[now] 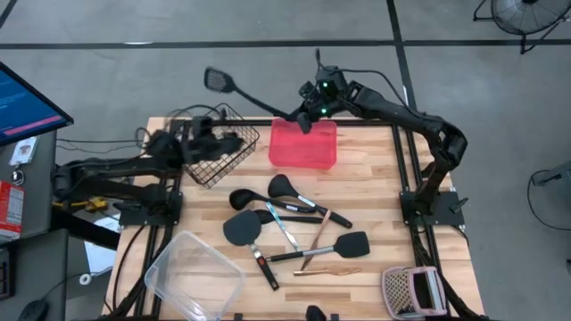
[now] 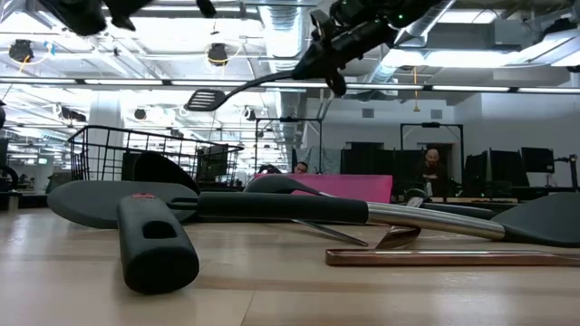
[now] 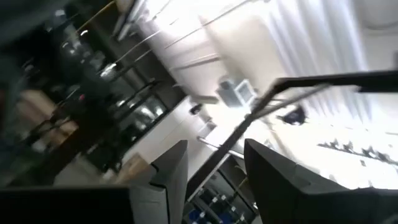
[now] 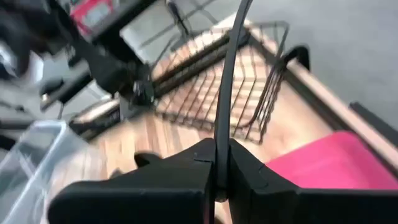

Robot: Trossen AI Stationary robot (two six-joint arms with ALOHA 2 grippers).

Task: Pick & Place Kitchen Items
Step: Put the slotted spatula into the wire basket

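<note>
So: right gripper [image 1: 302, 118] is up in the air over the red tray's [image 1: 303, 145] far edge, fingers clamped tight on the thin curved handle of a black slotted turner [image 1: 234, 86]. Flat slotted head sticks out past the table edge, above the wire basket [image 1: 219, 147].

Left gripper [image 1: 210, 138] is moving high above the basket, blurred; in its wrist view the two dark fingers [image 3: 171, 174] stand apart with nothing between them.

Basket is black wire grid, boxy, tilted. Tray is translucent red plastic, rectangular. Clear plastic tub [image 1: 194, 272], rounded corners, near the front left.

Rest of the kitchen items [image 1: 285, 223] lie loose mid-table on pale wood planks [image 1: 375, 196]: matte black spoons, a round spatula with a chunky black handle, a square-headed turner, slim shiny metal pieces, thin copper sticks, several crossing each other. Pinkish mesh piece [image 1: 410, 290] with a white part at the front right corner.
</note>
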